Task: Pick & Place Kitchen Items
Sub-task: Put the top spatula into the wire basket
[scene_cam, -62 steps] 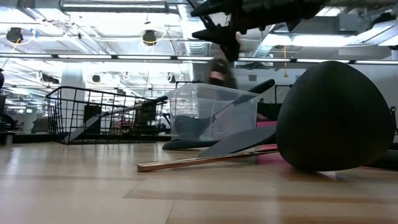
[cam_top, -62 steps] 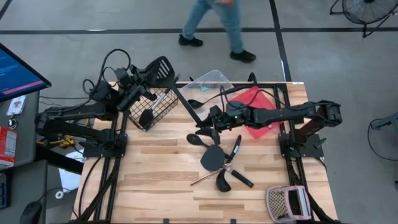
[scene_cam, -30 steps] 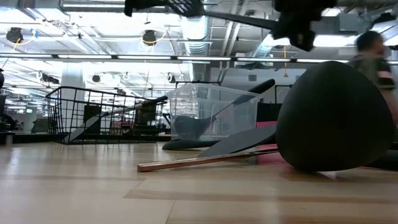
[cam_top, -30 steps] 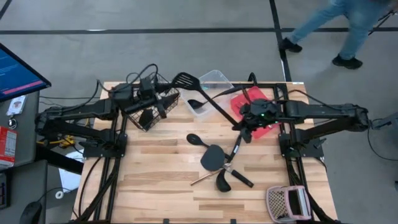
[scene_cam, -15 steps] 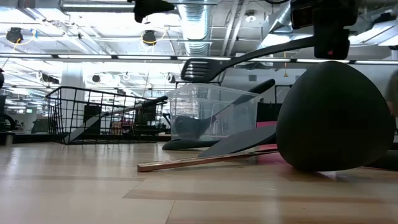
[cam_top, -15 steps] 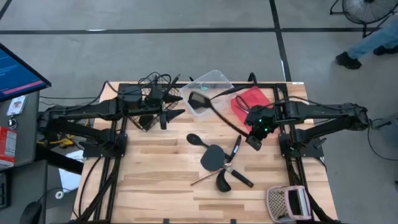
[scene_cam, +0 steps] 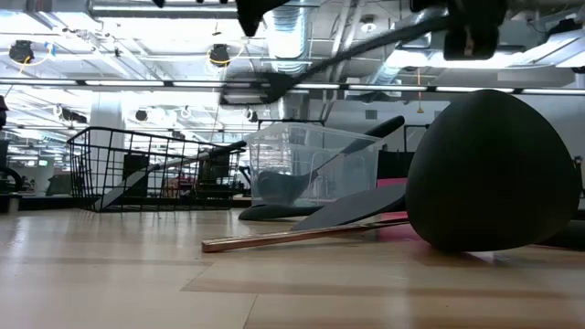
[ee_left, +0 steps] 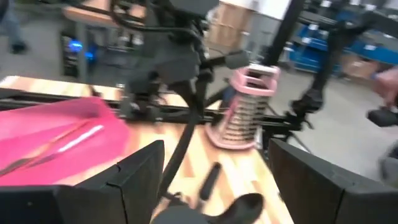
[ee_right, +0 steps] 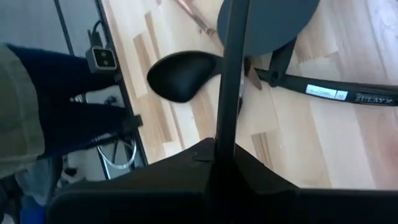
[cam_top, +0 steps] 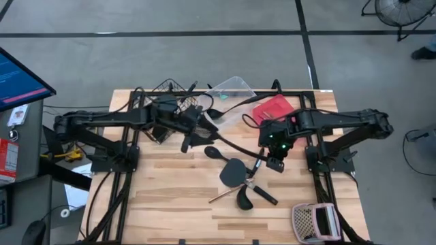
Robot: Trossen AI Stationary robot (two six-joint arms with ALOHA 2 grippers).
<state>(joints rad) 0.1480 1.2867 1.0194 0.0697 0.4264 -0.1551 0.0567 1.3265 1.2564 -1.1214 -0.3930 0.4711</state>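
Several left: loose utensils (cam_top: 238, 180) on the surface (cam_top: 163, 211).
Stored: some, seemingly, in the basket (cam_top: 167, 109) and tub (cam_top: 231, 87).
Right tool (cam_top: 274, 151): clenched on a spatula (cam_top: 225, 139).
Left tool (cam_top: 194, 133): released, beside the spatula's head.

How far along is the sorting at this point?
Done: some utensils sit in the black wire basket, clear tub and red tray. In hand: the right gripper is shut on a black spatula, with the left gripper open near its head. Left: a utensil cluster on the table.

Grey concrete floor (cam_top: 102, 61); ceiling ducts (scene_cam: 292, 37), lights.
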